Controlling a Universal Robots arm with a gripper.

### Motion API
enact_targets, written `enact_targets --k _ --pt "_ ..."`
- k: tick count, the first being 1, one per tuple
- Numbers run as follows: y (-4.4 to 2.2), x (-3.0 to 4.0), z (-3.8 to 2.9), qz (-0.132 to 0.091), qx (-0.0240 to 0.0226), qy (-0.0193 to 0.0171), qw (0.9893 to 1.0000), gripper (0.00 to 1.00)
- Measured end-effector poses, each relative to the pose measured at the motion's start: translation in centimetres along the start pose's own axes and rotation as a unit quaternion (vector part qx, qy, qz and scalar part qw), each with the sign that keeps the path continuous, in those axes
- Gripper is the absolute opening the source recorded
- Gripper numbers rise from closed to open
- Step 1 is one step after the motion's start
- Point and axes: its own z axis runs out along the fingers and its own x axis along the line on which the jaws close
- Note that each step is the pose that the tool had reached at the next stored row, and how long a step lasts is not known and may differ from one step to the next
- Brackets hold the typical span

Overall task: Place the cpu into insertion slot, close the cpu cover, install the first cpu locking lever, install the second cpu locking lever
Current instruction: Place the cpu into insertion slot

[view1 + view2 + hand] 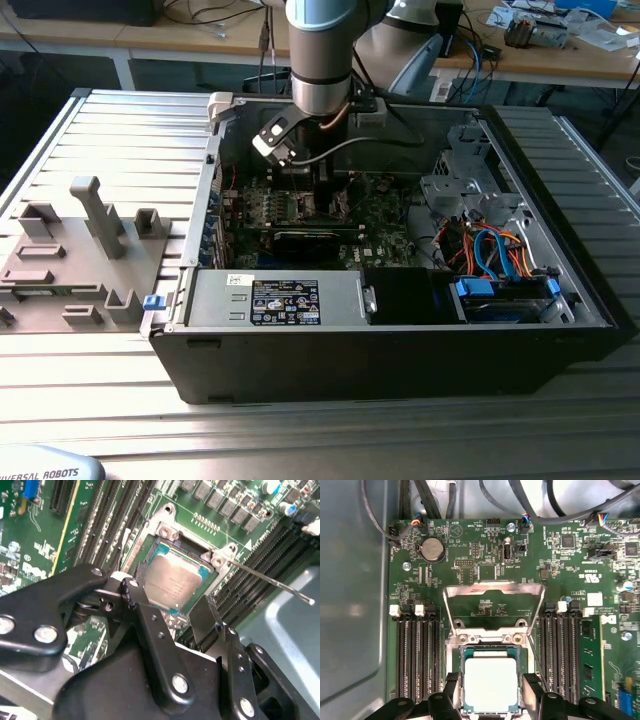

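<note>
A ribbed metal table [300, 430] stands before wooden desks [190, 38] and bears an open black case [400, 365]. The arm [320, 60] reaches down into the case, over the green board [560, 570]. In the first wrist view the gripper [491, 682] hangs low over the board with its fingers [451, 682] part open and gripping nothing. The cover [492, 586] stands raised, hinged at one edge of the slot [490, 648], and board shows through its window. The cpu [490, 690] lies flat in the slot, between the two fingers. In the second wrist view a thin lever [275, 582] juts out from a slot corner, clear of the cover.
</note>
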Motion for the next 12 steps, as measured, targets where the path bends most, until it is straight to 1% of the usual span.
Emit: enact_targets --k 2,3,4,6,7,8,9,10,12 --pt "0.00 0.03 0.00 0.000 0.0000 0.0019 1.0000 0.62" --pt "0.00 0.10 -0.01 0.000 0.0000 0.0046 1.0000 0.62" --pt "0.00 0.15 -0.01 0.000 0.0001 0.0061 1.0000 0.62" --pt "0.00 0.16 -0.01 0.000 0.0001 0.0060 1.0000 0.47" --pt "0.00 0.10 -0.01 -0.001 0.0001 0.0028 1.0000 0.35" --pt "-0.01 0.02 0.00 -0.002 -0.0001 -0.0030 1.0000 0.29" --pt "-0.01 -0.05 -0.01 -0.004 -0.0001 -0.0098 0.9999 0.17" --pt "0.00 -0.08 0.00 -0.007 -0.0001 -0.0128 0.9999 0.11" --pt "-0.01 -0.08 0.08 -0.016 0.0001 -0.0121 0.9998 0.11"
